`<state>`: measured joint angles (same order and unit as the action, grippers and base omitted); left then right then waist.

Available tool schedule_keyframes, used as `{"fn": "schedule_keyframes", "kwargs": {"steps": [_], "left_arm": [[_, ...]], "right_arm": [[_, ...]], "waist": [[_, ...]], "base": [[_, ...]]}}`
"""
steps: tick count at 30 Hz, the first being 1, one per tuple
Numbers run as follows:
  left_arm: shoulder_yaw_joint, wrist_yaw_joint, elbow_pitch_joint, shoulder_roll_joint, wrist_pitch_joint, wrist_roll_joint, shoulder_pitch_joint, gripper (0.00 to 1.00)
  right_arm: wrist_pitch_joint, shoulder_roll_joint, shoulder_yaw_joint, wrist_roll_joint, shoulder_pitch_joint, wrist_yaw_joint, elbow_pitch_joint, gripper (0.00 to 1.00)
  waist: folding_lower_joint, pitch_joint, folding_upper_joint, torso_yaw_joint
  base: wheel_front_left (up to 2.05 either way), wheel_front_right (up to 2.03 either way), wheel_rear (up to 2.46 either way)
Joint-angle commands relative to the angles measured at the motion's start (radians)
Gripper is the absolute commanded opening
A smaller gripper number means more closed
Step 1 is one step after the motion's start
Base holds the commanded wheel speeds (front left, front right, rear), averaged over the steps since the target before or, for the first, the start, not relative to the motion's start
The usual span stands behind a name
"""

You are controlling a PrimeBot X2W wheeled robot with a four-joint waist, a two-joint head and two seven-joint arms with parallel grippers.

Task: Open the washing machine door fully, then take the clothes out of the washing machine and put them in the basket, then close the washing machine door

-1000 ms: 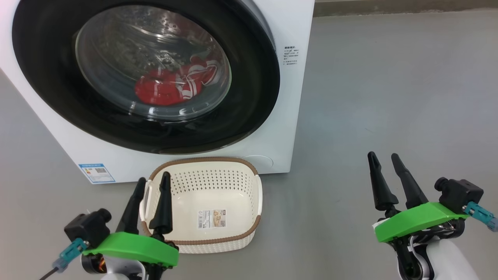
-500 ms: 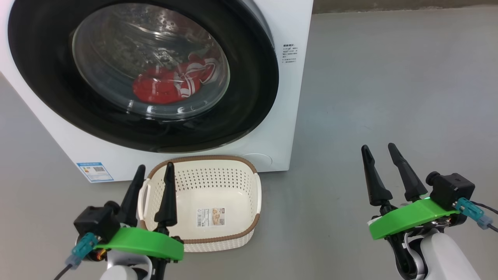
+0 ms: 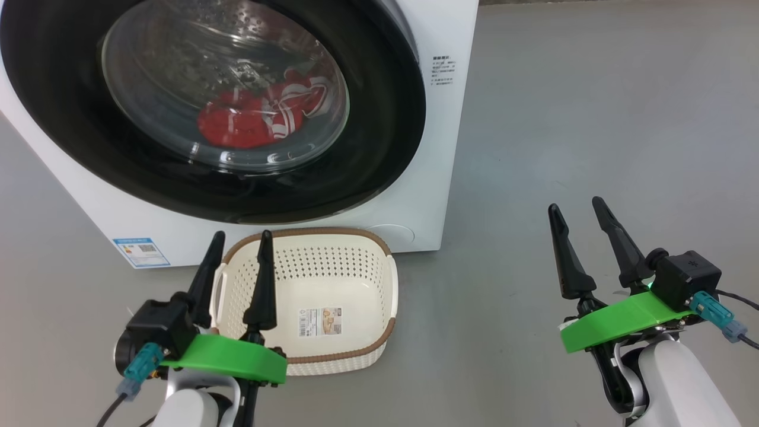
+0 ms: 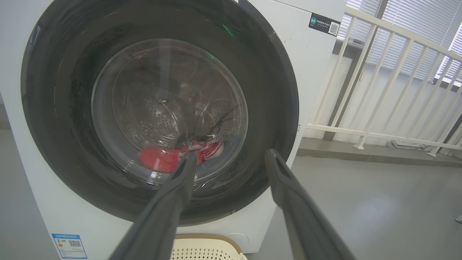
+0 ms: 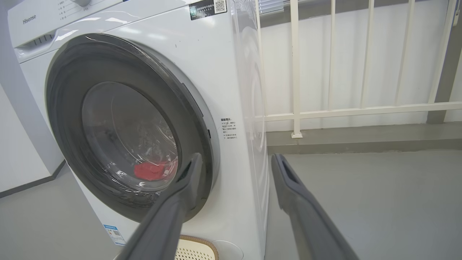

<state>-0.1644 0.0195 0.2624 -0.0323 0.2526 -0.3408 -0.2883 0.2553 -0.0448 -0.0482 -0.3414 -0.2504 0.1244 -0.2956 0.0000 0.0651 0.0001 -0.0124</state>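
Observation:
The white washing machine [image 3: 442,148] fills the upper left of the head view. Its door [image 3: 379,130], a wide black rim around bulging glass, lies flat against the front, with a slight gap along its right edge in the right wrist view [image 5: 202,119]. Red clothes [image 3: 249,118] with white stripes lie in the drum behind the glass. The cream basket [image 3: 362,261] stands empty on the floor below the door. My left gripper [image 3: 240,240] is open over the basket's left rim. My right gripper [image 3: 575,207] is open above bare floor, right of the machine.
Grey floor [image 3: 593,118] spreads to the right of the machine. A white railing [image 5: 325,108] runs along the wall behind and to the right of it. A blue label [image 3: 139,252] marks the machine's lower left corner.
Both grippers have moved up and forward toward the machine, still open. The whole picture has shifted slightly, so the camera has moved too.

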Motion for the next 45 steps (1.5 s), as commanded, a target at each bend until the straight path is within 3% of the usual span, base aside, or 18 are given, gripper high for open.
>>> {"fn": "schedule_keyframes", "kwargs": {"steps": [1, 25, 26, 27, 28, 29, 30, 35, 42, 45], "left_arm": [[0.027, 0.008, -0.026, -0.018, 0.009, 0.009, -0.033, 1.0], [0.018, 0.012, -0.043, -0.018, 0.009, 0.005, -0.037, 1.0], [0.016, 0.012, -0.048, -0.018, 0.009, 0.005, -0.038, 1.0], [0.014, 0.013, -0.053, -0.018, 0.009, 0.005, -0.04, 1.0], [0.011, 0.013, -0.059, -0.018, 0.009, 0.006, -0.042, 1.0], [0.009, 0.013, -0.065, -0.018, 0.009, 0.006, -0.043, 1.0], [0.006, 0.013, -0.069, -0.018, 0.009, 0.008, -0.045, 1.0], [-0.012, 0.015, -0.103, -0.018, 0.009, 0.011, -0.052, 1.0], [-0.038, 0.015, -0.141, -0.018, 0.009, 0.009, -0.079, 1.0], [-0.041, 0.016, -0.154, -0.018, 0.009, 0.012, -0.085, 1.0]], "right_arm": [[0.006, -0.005, -0.024, 0.007, -0.038, 0.006, 0.027, 1.0], [0.006, -0.005, -0.016, 0.002, -0.053, 0.006, 0.028, 1.0], [0.006, -0.005, -0.016, 0.0, -0.057, 0.006, 0.027, 0.66], [0.006, -0.005, -0.018, -0.001, -0.063, 0.006, 0.026, 0.47], [0.006, -0.005, -0.02, 0.001, -0.069, 0.006, 0.024, 0.36], [0.006, -0.005, -0.021, 0.003, -0.076, 0.006, 0.021, 0.15], [0.006, -0.005, -0.023, 0.004, -0.084, 0.006, 0.018, 0.0], [0.006, -0.005, -0.028, -0.014, -0.131, 0.006, 0.006, 0.0], [-0.004, -0.005, -0.028, -0.259, -0.233, 0.006, -0.032, 0.0], [-0.016, -0.005, -0.022, -0.297, -0.263, 0.006, -0.039, 0.0]], "waist": [[0.0, 0.001, -0.0001, 0.0], [0.0, 0.022, -0.0001, 0.01], [0.0, 0.029, -0.0001, 0.012], [0.0, 0.035, -0.0001, 0.014], [0.0, 0.042, -0.0001, 0.016], [0.0, 0.049, -0.0001, 0.018], [0.0, 0.056, -0.0001, 0.02], [0.0, 0.092, -0.0001, 0.035], [0.0, 0.159, -0.0001, 0.066], [0.0, 0.177, -0.0001, 0.07]], "base": [[0.0, 0.0, 0.0], [0.0, 0.0, 0.0], [0.0, 0.0, 0.0], [0.0, 0.0, 0.0], [0.0, 0.0, 0.0], [0.0, 0.0, 0.0], [0.0, 0.0, 0.0], [0.0, 0.0, 0.0], [0.0, 0.0, 0.0], [0.0, 0.0, 0.0]]}}
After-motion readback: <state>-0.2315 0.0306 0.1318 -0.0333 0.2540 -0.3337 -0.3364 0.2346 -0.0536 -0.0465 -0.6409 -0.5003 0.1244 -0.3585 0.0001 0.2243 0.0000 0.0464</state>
